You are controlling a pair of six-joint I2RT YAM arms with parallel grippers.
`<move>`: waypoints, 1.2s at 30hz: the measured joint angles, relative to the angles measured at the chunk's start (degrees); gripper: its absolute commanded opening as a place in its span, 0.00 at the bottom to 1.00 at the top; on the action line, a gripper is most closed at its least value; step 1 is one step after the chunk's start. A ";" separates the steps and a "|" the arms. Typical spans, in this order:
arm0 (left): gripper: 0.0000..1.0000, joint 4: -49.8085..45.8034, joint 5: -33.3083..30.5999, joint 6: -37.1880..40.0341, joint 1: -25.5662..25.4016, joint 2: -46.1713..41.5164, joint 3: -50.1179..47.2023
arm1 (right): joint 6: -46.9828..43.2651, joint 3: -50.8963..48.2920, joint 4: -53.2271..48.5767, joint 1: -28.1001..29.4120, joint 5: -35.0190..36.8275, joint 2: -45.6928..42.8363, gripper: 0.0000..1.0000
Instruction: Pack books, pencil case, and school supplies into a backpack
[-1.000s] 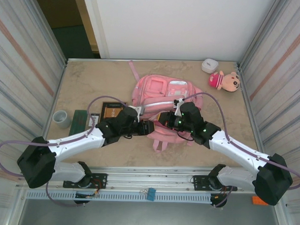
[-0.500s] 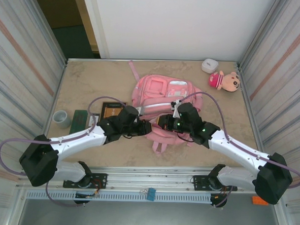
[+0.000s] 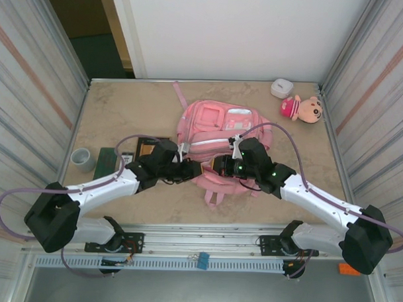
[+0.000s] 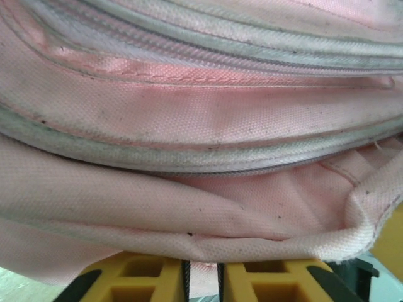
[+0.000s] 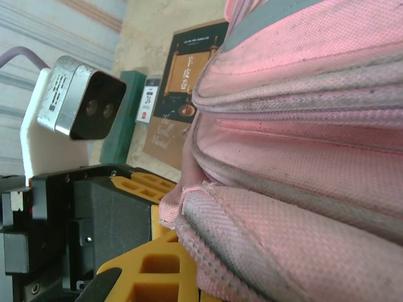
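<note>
Two end effectors are pictured meeting tip to tip at the near edge of a pink backpack, which is laid flat on the marble-patterned desk. The left end effector is pressed nearly together, and in its wrist view a folded hem of pink fabric is seen draped over the yellow fingers. The right end effector is fully closed, with a thick seam of the same bag drawn down against its yellow finger. The bag is thus clamped by the right one only. The bulk of the backpack, with its pale zip lines and front pockets, is spread just beyond the two tips.

The book, a thin dark paperback with an orange-gold picture on its cover, is shown flat on the desk just to the left of the left end effector and slightly beyond it. It is partly covered by that arm's wrist and lies outside the bag, beside its flank. Further to the left of that end effector, a green block and a small grey cup are set. A plush doll in pink clothes and a small white object are placed well apart from the right end effector, beyond it and to its right.
</note>
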 measured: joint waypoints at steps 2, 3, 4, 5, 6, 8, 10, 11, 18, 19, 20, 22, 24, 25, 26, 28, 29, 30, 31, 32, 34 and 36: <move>0.26 0.70 0.55 -0.35 0.02 0.39 0.00 | 0.00 0.07 0.07 -0.15 -0.24 0.09 0.03; 0.26 0.96 0.81 -0.68 0.02 0.72 0.00 | 0.00 0.07 0.07 -0.20 -0.26 0.15 0.03; 0.26 1.18 0.92 -0.90 0.02 1.01 0.00 | 0.00 0.07 0.07 -0.20 -0.28 0.22 0.03; 0.26 1.55 1.07 -1.09 0.02 1.33 0.00 | 0.00 0.07 0.07 -0.20 -0.31 0.26 0.03; 0.25 1.90 1.33 -1.36 0.02 1.57 0.00 | 0.02 0.07 0.07 -0.20 -0.28 0.31 0.03; 0.23 2.67 1.77 -1.79 0.02 1.86 -0.07 | 0.00 0.07 0.07 -0.20 -0.24 0.35 0.03; 0.18 3.45 2.12 -2.27 0.02 1.88 -0.15 | 0.02 0.07 0.07 -0.20 -0.20 0.35 0.02; 0.15 3.76 2.32 -2.51 0.02 1.88 -0.20 | 0.02 0.07 0.07 -0.20 -0.20 0.35 0.02; 0.23 4.68 2.10 -2.99 0.00 1.73 -0.57 | 0.02 0.07 0.02 -0.20 -0.20 0.52 0.02; 0.27 4.61 1.90 -3.06 0.02 1.73 -0.72 | 0.02 0.07 0.02 -0.20 -0.20 0.52 0.02; 0.31 4.57 1.77 -3.39 0.02 1.73 -0.96 | 0.02 0.07 0.00 -0.20 -0.20 0.52 0.02; 0.31 4.61 1.62 -3.98 0.00 1.73 -1.46 | 0.02 0.07 -0.17 -0.20 -0.22 0.52 0.02; 0.32 4.52 1.57 -4.50 -0.04 1.73 -1.62 | 0.00 0.07 -0.52 -0.04 -0.17 0.52 0.02; 0.32 4.50 1.53 -4.59 -0.04 1.73 -1.62 | 0.00 0.07 -0.57 -0.02 -0.15 0.52 0.02; 0.32 4.48 1.40 -4.68 -0.02 1.73 -1.62 | 0.02 0.11 -0.61 0.11 0.00 0.52 0.02; 0.30 4.13 1.40 -4.66 -0.04 1.73 -1.60 | 0.00 0.33 -0.96 0.37 0.26 0.52 0.02; 0.28 3.93 1.33 -4.61 -0.04 1.73 -1.60 | 0.00 0.37 -1.05 0.48 0.35 0.52 0.02; 0.25 3.67 1.18 -4.50 -0.02 1.73 -1.57 | 0.00 0.37 -1.07 0.52 0.42 0.52 0.02; 0.21 3.21 0.81 -4.22 -0.04 1.73 -1.53 | -0.02 0.37 -1.16 0.61 0.44 0.52 0.02; 0.17 2.86 0.59 -4.04 -0.04 1.77 -1.53 | -0.04 0.37 -1.27 0.61 0.42 0.52 0.02; 0.11 2.54 0.42 -3.63 -0.04 1.88 -1.46 | -0.24 0.44 -1.62 0.61 0.44 0.50 0.02; 0.08 2.34 0.61 -3.39 -0.04 2.14 -1.14 | -0.52 0.59 -2.36 0.68 0.46 0.48 0.02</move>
